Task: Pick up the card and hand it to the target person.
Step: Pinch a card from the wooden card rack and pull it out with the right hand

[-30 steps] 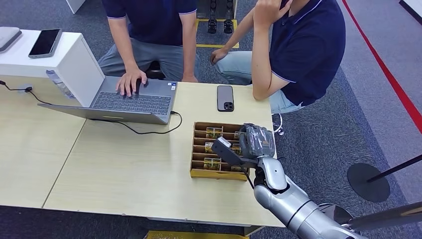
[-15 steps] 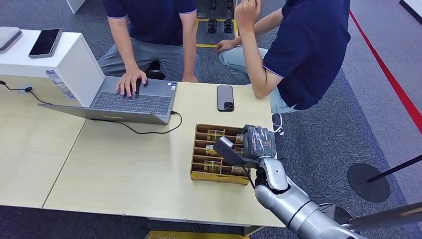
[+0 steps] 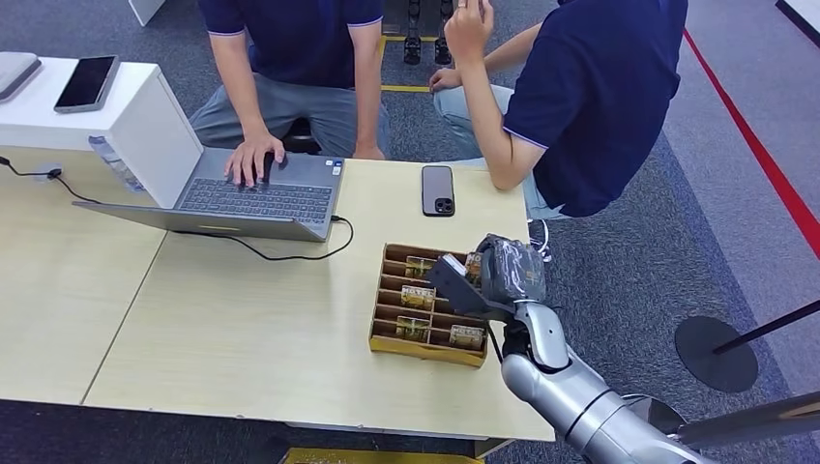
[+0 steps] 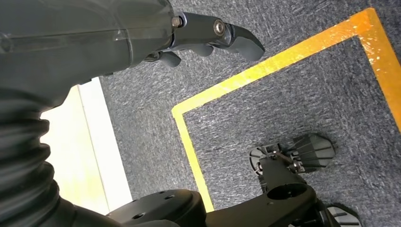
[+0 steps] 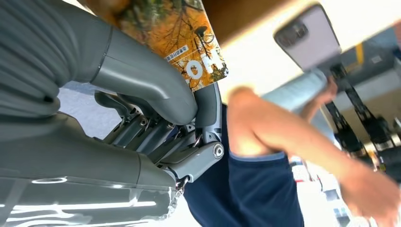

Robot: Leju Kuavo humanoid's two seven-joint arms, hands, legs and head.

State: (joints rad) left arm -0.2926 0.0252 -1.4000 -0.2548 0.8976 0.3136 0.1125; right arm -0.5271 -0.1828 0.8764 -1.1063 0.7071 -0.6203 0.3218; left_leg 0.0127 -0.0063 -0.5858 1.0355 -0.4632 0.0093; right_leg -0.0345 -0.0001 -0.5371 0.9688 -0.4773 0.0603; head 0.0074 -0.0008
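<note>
My right hand (image 3: 505, 275) hovers over the right side of the brown slotted card tray (image 3: 425, 348) near the table's front right. In the right wrist view its thumb and a finger (image 5: 208, 106) pinch a card (image 5: 189, 52) printed with autumn leaves. The card's edge (image 3: 473, 264) peeks out beside the hand in the head view. Several more cards stand in the tray's slots. A person in a navy polo (image 3: 595, 97) sits past the table's far right corner with one forearm raised. My left hand (image 4: 142, 33) hangs over the carpet and holds nothing.
A second person (image 3: 290, 39) types on a laptop (image 3: 251, 198) at the table's far side. A black phone (image 3: 437, 189) lies behind the tray. A white box (image 3: 106, 111) with another phone stands at the far left. A black stand base (image 3: 716, 353) sits on the floor.
My right hand has risen a little over the tray, card still held. The person in the polo still has a hand raised.
</note>
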